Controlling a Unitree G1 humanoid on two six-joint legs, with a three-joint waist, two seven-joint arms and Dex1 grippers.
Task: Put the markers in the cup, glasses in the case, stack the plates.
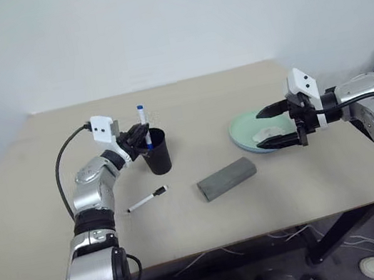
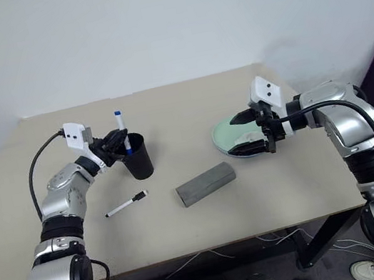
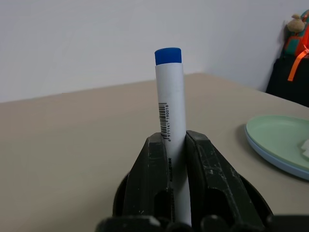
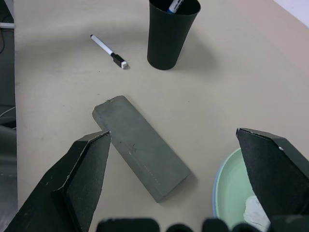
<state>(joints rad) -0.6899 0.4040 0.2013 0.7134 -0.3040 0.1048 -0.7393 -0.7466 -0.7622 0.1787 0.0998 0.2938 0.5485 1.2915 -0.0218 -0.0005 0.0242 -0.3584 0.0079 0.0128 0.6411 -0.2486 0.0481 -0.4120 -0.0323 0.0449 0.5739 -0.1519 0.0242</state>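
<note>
Markers first: the blue-capped marker [image 1: 144,126] stands upright in the left gripper [image 1: 134,138], black fingers [image 3: 149,183] pinched tight on its white barrel, lower end down inside the mouth of the black cup [image 1: 157,152] and the blue cap poking up above the rim. And the cup stands upright on the tan table [image 1: 40,209], left of centre. Just in front of it, lying flat on the tabletop, there's the black-capped marker [image 1: 147,200], apart from the cup and untouched. Over toward the middle sits the grey case [image 1: 227,178], lid closed, lying at a slant between the cup and the plates. Now to the right side: the right gripper [image 1: 273,125] hangs above the near edge of the mint green plate [image 1: 244,132], jaws spread wide and holding nothing, fingers pointing in toward the table's centre. That green plate rests on the light blue plate [image 4: 215,186], a thin blue rim peeking out underneath in the right wrist view. Something white and crumpled [image 1: 267,132] lies on the green plate; what it is cannot be made out.
</note>
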